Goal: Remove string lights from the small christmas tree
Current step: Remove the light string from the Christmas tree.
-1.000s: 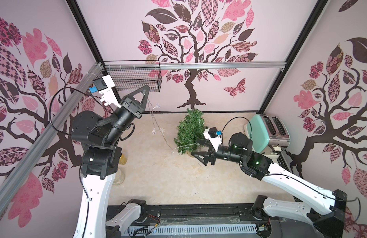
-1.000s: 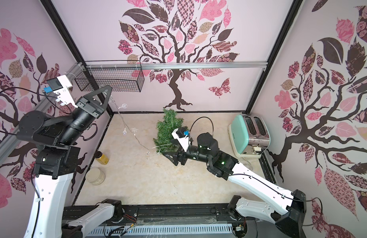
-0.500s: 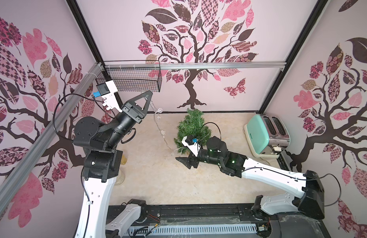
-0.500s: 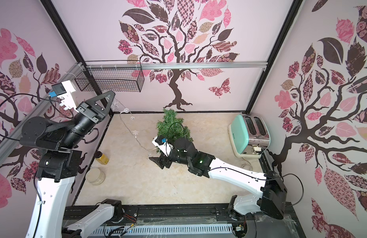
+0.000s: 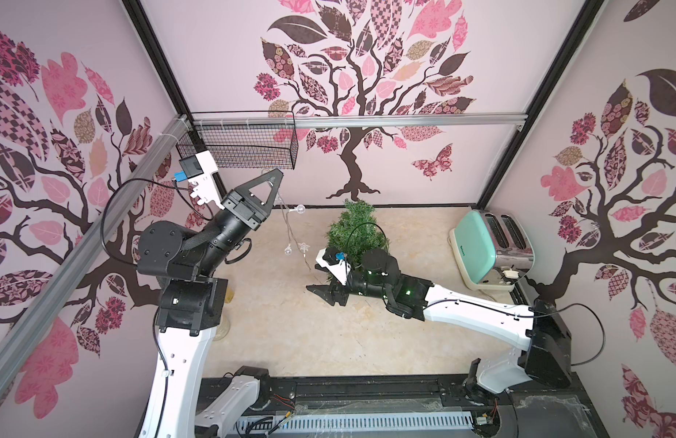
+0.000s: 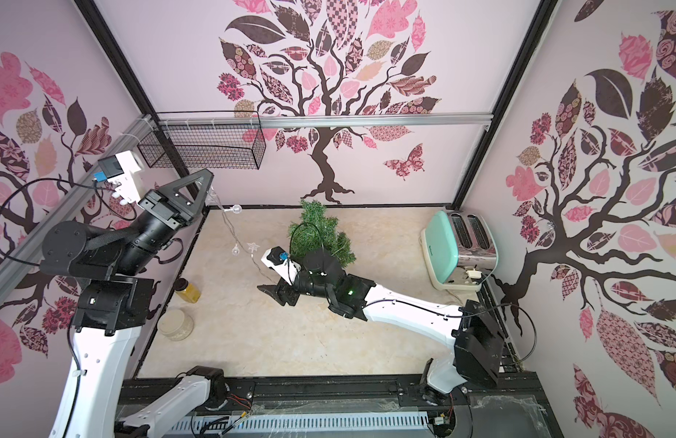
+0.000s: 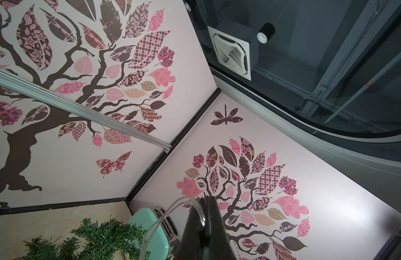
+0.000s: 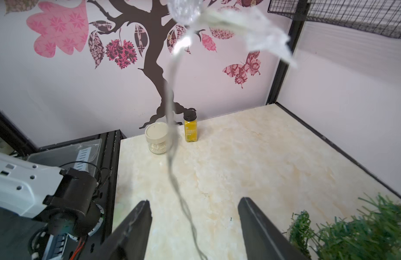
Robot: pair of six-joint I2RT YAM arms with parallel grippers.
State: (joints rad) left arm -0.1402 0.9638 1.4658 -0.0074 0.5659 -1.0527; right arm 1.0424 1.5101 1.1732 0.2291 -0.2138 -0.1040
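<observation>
The lights (image 8: 169,105) are seen strung between the right gripper's (image 8: 193,201) parted fingers; a jar (image 8: 156,137) and bottle (image 8: 190,130) are set against the wall, the tree (image 8: 363,231) alongside.

Layout, in a top view. The small christmas tree (image 5: 357,231) stands on the table (image 5: 290,341) at frame centre. The toaster (image 5: 488,250) is at right and the wire basket (image 5: 245,144) at upper left. The string lights (image 5: 304,247) hang from the left gripper (image 5: 277,172) down to the tree's left. The right gripper (image 5: 320,295) lies lower left of the tree. The bottle (image 6: 189,291) and jar (image 6: 175,323) stand at the table's left edge.
</observation>
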